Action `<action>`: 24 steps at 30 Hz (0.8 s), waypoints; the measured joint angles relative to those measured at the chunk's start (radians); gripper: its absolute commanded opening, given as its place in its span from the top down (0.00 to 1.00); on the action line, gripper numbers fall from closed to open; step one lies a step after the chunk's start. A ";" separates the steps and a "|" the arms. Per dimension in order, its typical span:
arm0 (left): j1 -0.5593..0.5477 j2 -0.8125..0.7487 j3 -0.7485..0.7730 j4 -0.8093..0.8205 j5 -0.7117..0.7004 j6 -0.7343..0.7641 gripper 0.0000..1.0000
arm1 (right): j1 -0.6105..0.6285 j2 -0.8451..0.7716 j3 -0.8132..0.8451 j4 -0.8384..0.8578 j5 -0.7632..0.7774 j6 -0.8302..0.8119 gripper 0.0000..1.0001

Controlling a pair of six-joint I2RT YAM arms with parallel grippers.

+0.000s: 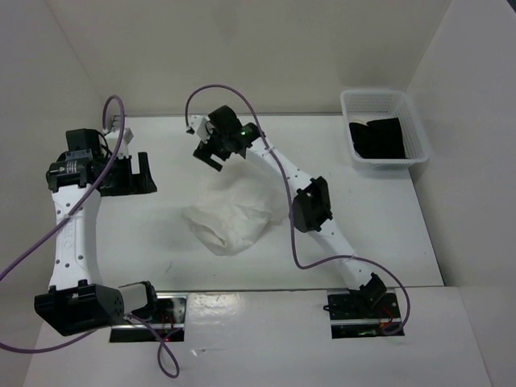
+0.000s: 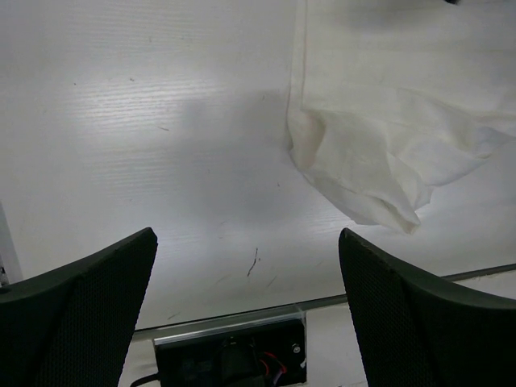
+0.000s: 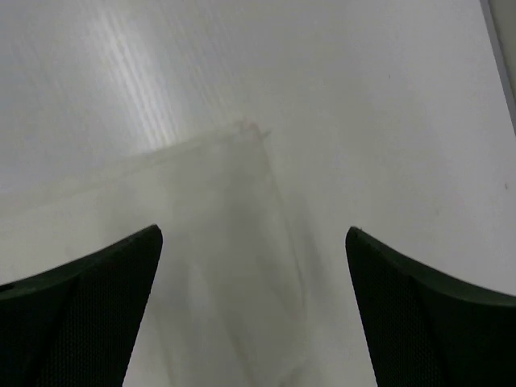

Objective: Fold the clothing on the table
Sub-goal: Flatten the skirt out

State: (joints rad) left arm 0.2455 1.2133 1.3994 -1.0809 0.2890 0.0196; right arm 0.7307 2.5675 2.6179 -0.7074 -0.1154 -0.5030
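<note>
left end effector [image 1: 143,173] hangs over the left part of the worktop [image 1: 379,226], jaws spread wide and holding nothing; right end effector [image 1: 208,155] hovers near the far edge of the clothing [image 1: 231,218], also spread wide and empty; the clothing lies crumpled in a loose white heap near the middle of the worktop, between the two arms; in the left wrist view the heap [image 2: 387,161] fills the upper right, one folded lobe pointing toward the near edge, with bare worktop between the dark fingers [image 2: 81,314]; in the right wrist view a thin, blurred corner of the cloth [image 3: 226,234] shows between the fingers [image 3: 427,314]; a white mesh basket [image 1: 379,95] sits at the far right corner of the worktop, well apart from the heap, with a black cloth [image 1: 379,137] inside it
</note>
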 measured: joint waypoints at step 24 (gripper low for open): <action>0.103 -0.028 -0.021 -0.001 0.013 0.007 0.01 | -0.019 0.346 0.479 -0.270 -0.175 -0.012 0.02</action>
State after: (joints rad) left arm 0.3489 1.1851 1.3788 -1.0821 0.3023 0.0265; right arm 0.7116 2.9139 3.0966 -0.9779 -0.2909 -0.5152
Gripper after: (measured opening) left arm 0.990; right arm 0.982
